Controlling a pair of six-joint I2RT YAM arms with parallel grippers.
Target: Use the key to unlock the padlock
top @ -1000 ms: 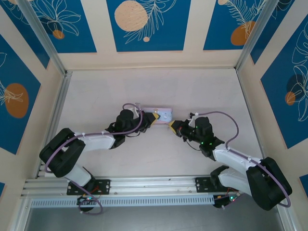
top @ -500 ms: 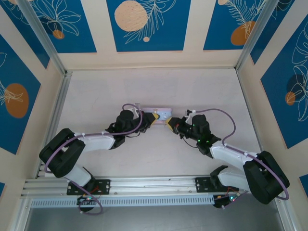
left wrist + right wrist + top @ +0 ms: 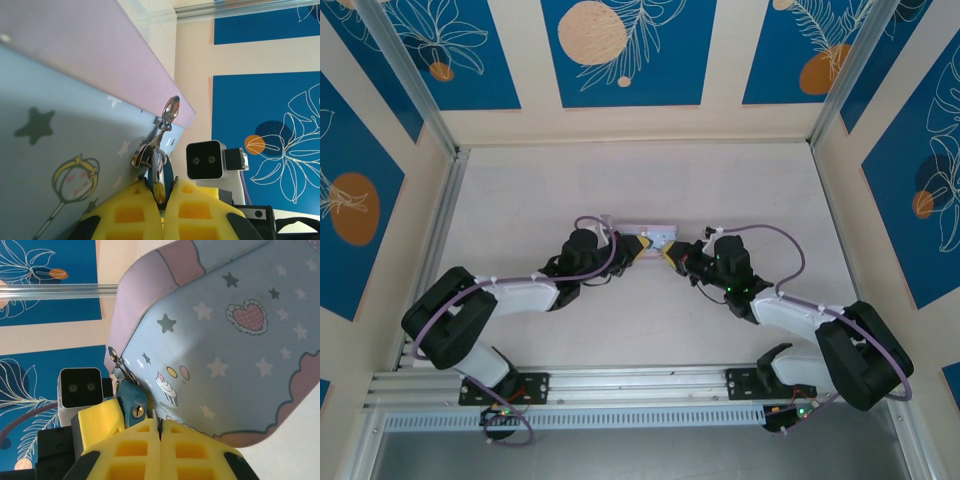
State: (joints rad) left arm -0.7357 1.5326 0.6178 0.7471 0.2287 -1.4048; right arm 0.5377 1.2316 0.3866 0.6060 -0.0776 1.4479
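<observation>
L gripper [image 3: 161,189]: yellow fingers pressed onto the padlock [image 3: 167,172], pinching its dark blue body. The shackle goes up through the metal hasp [image 3: 170,108] at the edge of the pale blue cartoon tin [image 3: 60,150].

R gripper [image 3: 160,436]: fingertips tight together w/ a thin dark sliver at the seam. That's the key [image 3: 157,416], edge-on and too small for detail. Its tip is just beside the padlock [image 3: 131,399], whose brass keyhole faces the R wrist cam. Can't tell if the key touches the lock.

Top cam: tin [image 3: 661,235] lies flat about mid-table. L gripper [image 3: 642,246] & R gripper [image 3: 670,257] meet at the tin's front edge, coming in from opposite sides, tips close together. Padlock & key too small to pick out there.

Each wrist cam has the other arm's white camera block in shot: R arm's [image 3: 206,160], L arm's [image 3: 80,387].
</observation>
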